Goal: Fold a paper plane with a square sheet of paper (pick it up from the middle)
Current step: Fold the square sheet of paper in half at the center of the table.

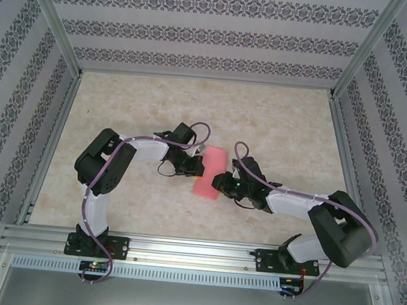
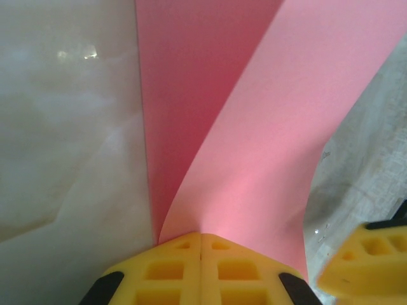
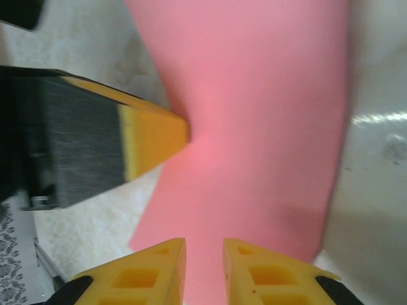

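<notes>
The square sheet of paper (image 1: 210,172), pink-red, lies mid-table between the two arms, bent over on itself. In the left wrist view its lighter upper flap (image 2: 273,127) curves up over a darker lower layer (image 2: 184,95). My left gripper (image 2: 201,236) is shut on the sheet's left edge, its yellow fingertips (image 3: 156,135) pinching the paper. My right gripper (image 3: 204,254) hovers over the sheet's near right edge with a narrow gap between its jaws and nothing gripped; pink paper (image 3: 261,121) shows through the gap. Both of its fingertips are over the sheet. A paper plane is out of view.
The marbled beige table (image 1: 285,124) is walled by patterned panels (image 1: 200,33) at the back and both sides. An aluminium rail (image 1: 194,252) runs along the near edge, carrying both arm bases. Bare tabletop stretches behind the paper.
</notes>
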Tool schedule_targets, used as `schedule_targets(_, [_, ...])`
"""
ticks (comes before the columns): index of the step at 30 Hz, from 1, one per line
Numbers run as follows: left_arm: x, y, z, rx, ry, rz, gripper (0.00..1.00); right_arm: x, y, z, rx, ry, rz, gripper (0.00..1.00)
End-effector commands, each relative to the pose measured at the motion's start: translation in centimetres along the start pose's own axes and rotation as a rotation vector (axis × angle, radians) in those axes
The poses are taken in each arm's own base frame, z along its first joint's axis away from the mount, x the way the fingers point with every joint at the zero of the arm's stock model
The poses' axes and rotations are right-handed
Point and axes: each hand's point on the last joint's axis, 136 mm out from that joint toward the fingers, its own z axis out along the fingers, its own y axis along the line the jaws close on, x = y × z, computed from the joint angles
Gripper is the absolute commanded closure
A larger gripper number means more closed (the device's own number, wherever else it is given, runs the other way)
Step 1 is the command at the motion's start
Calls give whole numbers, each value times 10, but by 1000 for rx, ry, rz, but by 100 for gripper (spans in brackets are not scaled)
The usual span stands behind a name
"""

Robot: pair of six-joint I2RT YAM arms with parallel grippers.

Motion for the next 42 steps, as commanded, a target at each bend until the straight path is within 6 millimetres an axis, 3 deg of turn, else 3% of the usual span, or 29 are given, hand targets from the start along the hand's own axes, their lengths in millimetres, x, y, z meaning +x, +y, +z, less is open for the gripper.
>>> schedule_targets(1, [21, 25, 16, -94, 74, -18, 100, 14, -19, 10, 21, 23, 34, 77])
schedule_targets(6, [21, 25, 16, -95, 77, -15, 100, 18, -23, 10, 34, 28, 45, 77])
schedule_targets(14, [21, 26, 16, -97, 78, -16, 100, 13, 8, -10, -5, -21, -13, 77])
schedule_targets(19, [20, 26, 17, -96, 80, -16, 100, 24, 2, -2, -14, 10, -2, 77])
schedule_targets(26, [21, 26, 17, -96, 84, -15, 100, 39, -22, 9, 62, 53, 25, 78])
schedule_targets(34, [21, 26, 17, -96, 83, -15, 100, 28, 6, -7, -8, 4, -23, 78])
schedule_targets(42, [20, 26, 18, -97, 84, -16, 100, 45, -20, 10, 47, 72, 15, 77])
